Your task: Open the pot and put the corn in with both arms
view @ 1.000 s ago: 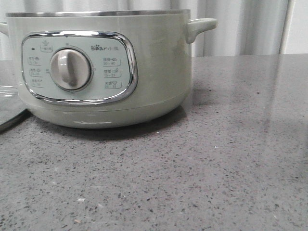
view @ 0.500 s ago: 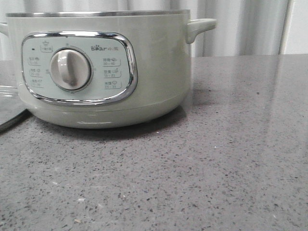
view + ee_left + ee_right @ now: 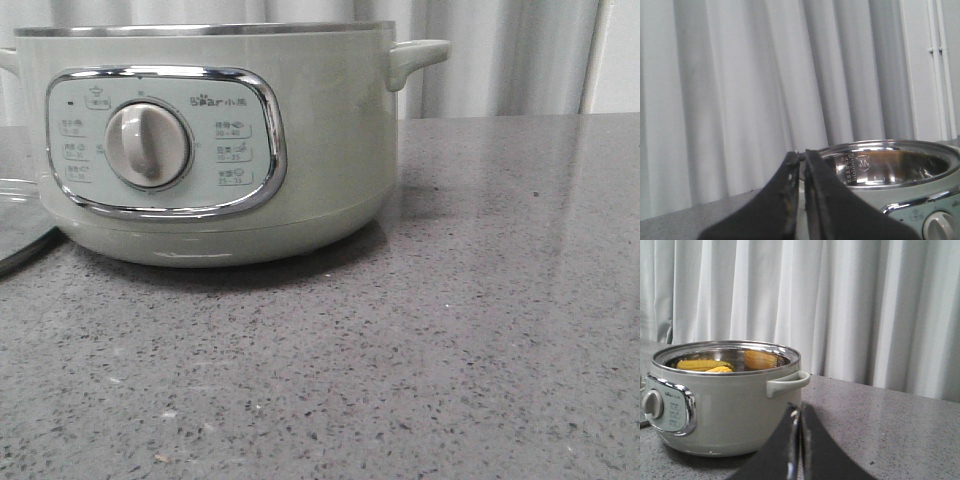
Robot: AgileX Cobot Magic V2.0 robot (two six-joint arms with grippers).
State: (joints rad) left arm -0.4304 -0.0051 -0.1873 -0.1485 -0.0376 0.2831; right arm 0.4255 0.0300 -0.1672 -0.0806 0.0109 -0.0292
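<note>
Pot open, corn already inside.

Front: one pot (image 3: 210, 140) on the counter (image 3: 450, 330), lidless; one glass lid (image 3: 20, 225) flat just beside it, at the edge. Left wrist: left pincer (image 3: 802, 155) pressed together, empty, near the steel rim. Right wrist: right pincer (image 3: 799, 412) together, empty; corn (image 3: 704, 364) in the bowl, at least two cobs by my judgement. Risk: a careless arm swing nudging lid or pot.
</note>
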